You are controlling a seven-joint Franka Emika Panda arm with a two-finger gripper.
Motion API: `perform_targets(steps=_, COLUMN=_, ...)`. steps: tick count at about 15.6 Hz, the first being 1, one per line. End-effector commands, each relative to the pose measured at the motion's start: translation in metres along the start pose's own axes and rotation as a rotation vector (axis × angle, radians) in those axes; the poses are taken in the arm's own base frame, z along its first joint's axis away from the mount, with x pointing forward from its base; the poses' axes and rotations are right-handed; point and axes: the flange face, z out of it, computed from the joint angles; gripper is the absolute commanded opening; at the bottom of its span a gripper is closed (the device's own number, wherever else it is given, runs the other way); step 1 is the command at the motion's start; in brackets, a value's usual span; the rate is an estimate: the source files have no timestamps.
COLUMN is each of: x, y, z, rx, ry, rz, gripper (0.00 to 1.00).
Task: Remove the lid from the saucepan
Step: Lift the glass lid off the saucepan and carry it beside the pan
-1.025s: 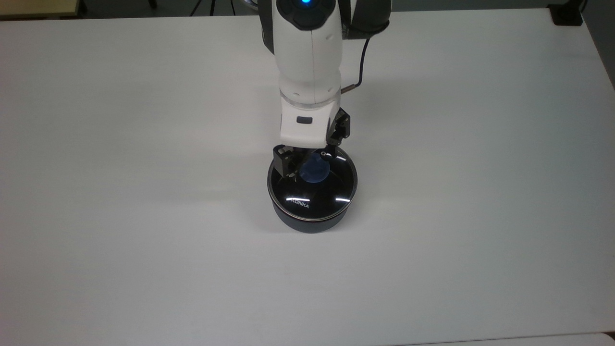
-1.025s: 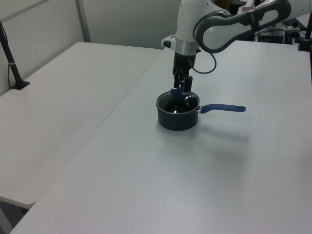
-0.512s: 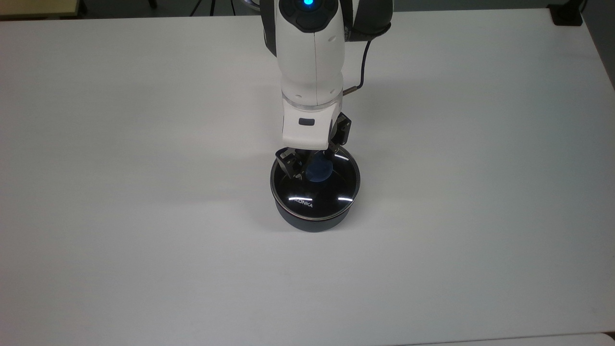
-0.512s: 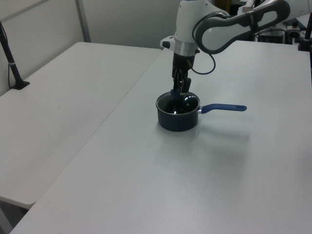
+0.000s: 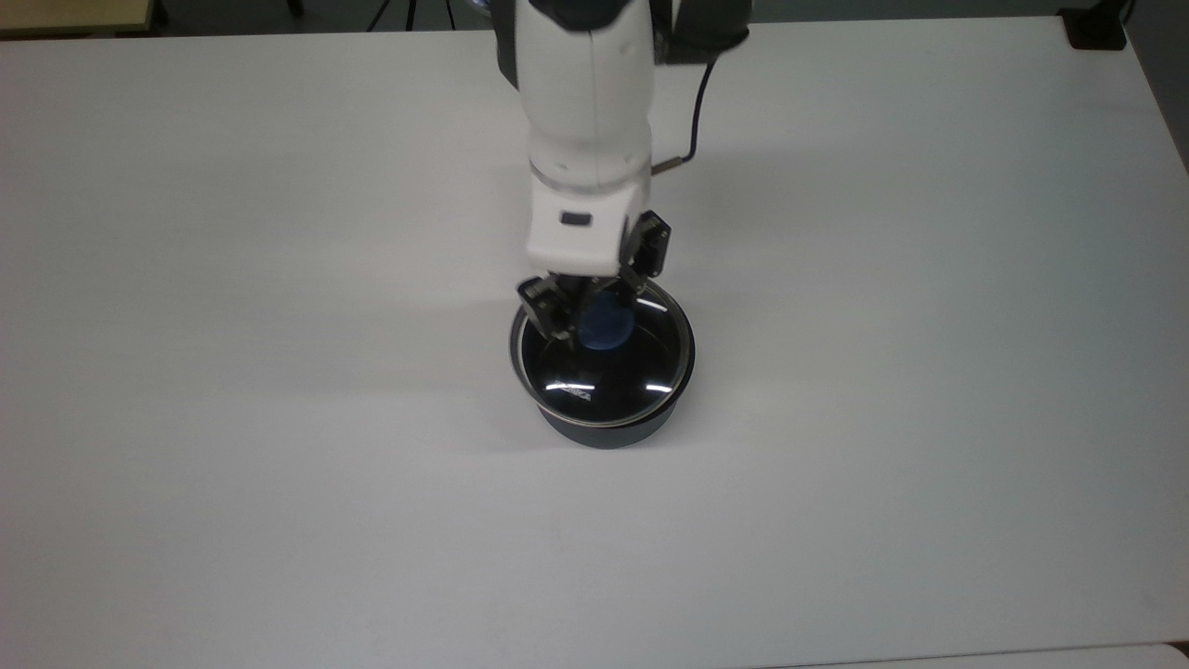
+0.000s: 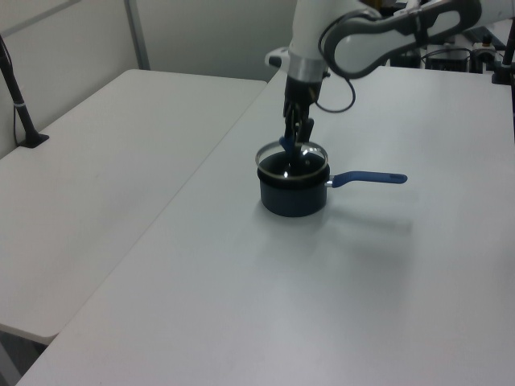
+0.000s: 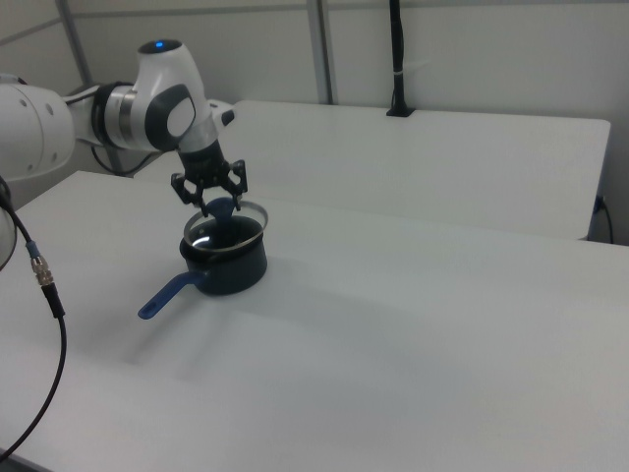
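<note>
The fingers [image 5: 557,314] are clamped on the blue knob [image 5: 608,323] of the round clear glass lid with a metal rim [image 6: 291,153], held just above the dark navy saucepan [image 6: 294,197] beneath them on the white counter [image 5: 279,279], its blue handle [image 6: 368,178] extending toward the left view's right.

White tables [image 6: 121,161], pale walls [image 7: 472,59]

Table [image 5: 279,279] bare around saucepan [image 6: 294,201]; blocking: handle [image 6: 368,178], raised lid [image 6: 291,154], gripper [image 6: 294,138] above.
</note>
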Motion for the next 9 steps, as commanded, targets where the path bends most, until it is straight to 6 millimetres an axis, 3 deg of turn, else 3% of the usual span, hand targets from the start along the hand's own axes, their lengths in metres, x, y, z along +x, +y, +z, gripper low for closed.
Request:
perform_targets(steps=1, x=-0.030, y=0.026, z=-0.036, rx=0.005, ry=-0.036, rz=0.110, gripper=0.45)
perform_targets(steps=5, x=-0.109, y=0.070, z=-0.047, rx=-0.002, ry=-0.090, rz=0.225, gripper=0.45)
perform_targets(steps=9, x=-0.162, y=0.102, z=-0.017, rx=-0.009, ry=-0.158, rz=0.292, gripper=0.45)
